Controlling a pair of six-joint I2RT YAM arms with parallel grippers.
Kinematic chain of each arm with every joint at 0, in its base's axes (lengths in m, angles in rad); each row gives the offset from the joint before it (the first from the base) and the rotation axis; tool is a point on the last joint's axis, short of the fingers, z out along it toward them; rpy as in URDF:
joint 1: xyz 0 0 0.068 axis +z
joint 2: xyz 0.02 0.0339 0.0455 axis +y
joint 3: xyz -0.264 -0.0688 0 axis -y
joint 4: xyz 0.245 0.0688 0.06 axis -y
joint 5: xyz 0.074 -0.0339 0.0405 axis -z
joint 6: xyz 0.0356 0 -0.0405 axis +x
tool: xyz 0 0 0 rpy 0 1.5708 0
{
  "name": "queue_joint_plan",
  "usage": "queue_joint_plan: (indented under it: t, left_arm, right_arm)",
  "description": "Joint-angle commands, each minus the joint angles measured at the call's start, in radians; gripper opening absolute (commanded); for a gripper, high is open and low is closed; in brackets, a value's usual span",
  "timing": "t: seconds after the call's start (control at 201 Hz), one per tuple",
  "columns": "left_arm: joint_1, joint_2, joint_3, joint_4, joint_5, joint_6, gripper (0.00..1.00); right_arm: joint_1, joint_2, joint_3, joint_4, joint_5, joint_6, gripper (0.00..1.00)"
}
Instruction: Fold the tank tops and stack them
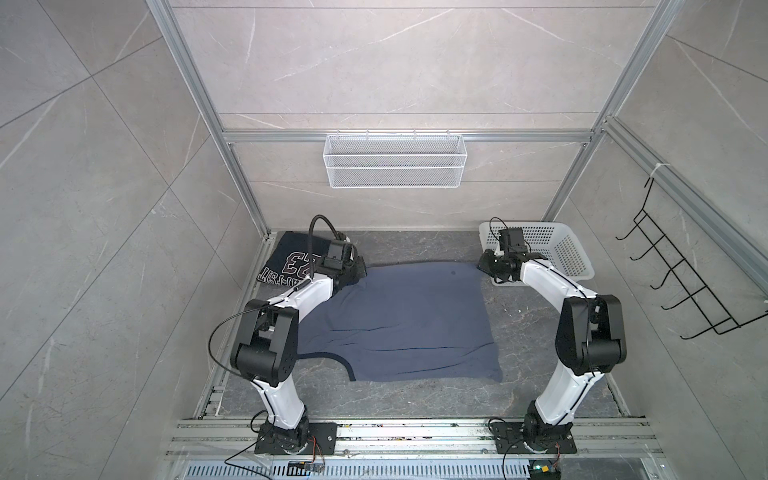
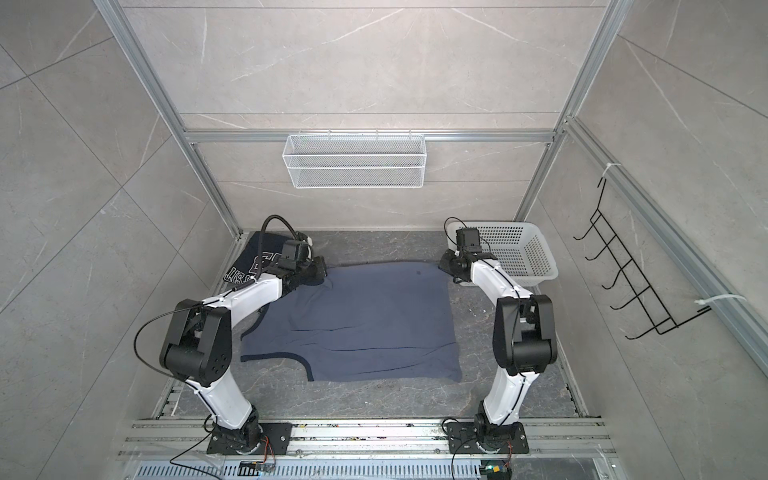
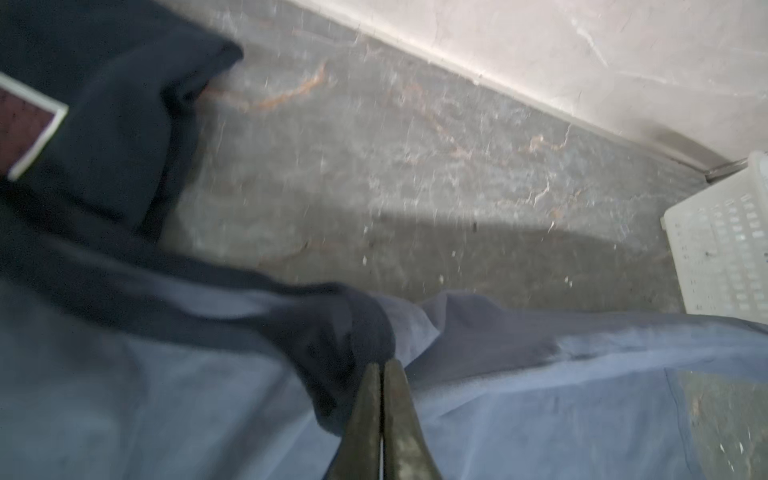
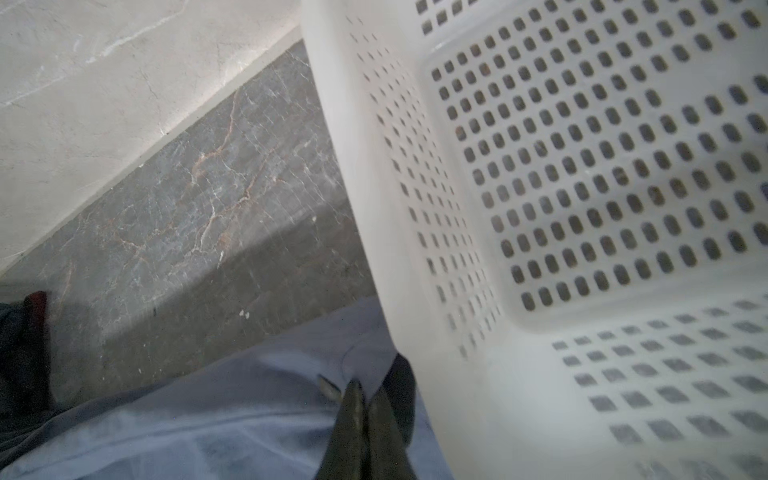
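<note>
Far side of bench [image 1: 536,328] | left tool [image 3: 381,368] shut on slate-blue tank top [image 1: 399,320] trim | right tool [image 4: 360,388] pinching its other corner | looks soft, limp, light: hold 2 corners

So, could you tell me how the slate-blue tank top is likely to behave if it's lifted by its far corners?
Probably floppy: the slate-blue tank top lies flat with soft wrinkles and bunches at the left gripper. It would likely sag between that and the right gripper. Thin cloth, so probably light; its near hem may drag.
</note>
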Motion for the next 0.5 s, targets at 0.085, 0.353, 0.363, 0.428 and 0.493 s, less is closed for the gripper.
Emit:
queue_joint_plan:
  t: [0.085, 0.353, 0.363, 0.428, 0.493]
  left_arm:
    - [-0.032, -0.143, -0.176, 0.115, 0.016, -0.045, 0.0]
    - [-0.062, -0.209, -0.365, 0.188, 0.018, -0.107, 0.0]
    - [-0.064, -0.211, -0.368, 0.19, 0.018, -0.107, 0.0]
    - [-0.08, -0.223, -0.394, 0.191, 0.013, -0.114, 0.0]
    - [-0.092, -0.237, -0.423, 0.193, 0.008, -0.13, 0.0]
  right_arm:
    - [-0.008, -0.151, -0.188, 0.119, -0.056, 0.066, 0.06]
    - [-0.02, -0.251, -0.395, 0.153, -0.053, 0.11, 0.07]
    - [-0.021, -0.253, -0.402, 0.155, -0.053, 0.11, 0.07]
    - [-0.025, -0.264, -0.439, 0.162, -0.053, 0.115, 0.08]
    - [-0.027, -0.269, -0.474, 0.168, -0.061, 0.127, 0.08]
